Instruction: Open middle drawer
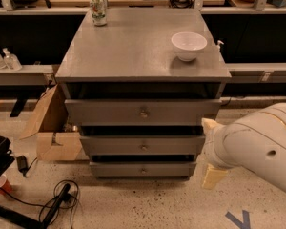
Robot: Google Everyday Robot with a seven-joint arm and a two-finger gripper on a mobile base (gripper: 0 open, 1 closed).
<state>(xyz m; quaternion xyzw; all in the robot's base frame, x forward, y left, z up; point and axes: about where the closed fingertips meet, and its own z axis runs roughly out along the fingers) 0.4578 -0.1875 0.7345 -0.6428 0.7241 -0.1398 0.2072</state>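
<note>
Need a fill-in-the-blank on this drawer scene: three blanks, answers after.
1. The white bowl sits on the ___ of the cabinet.
2. The middle drawer carries one small round ___ at the centre of its front.
3. In the camera view, the claw is low beside the cabinet's ___ side.
Answers: top; knob; right.

The middle drawer (114,146) wore matt grey paint, its knob (143,147) dull brass. The cabinet top (133,46) showed the same smooth matt grey. The bowl (188,45) looked glossy white. The gripper (209,151), just beside the drawer's right end, was smooth cream plastic.
</note>
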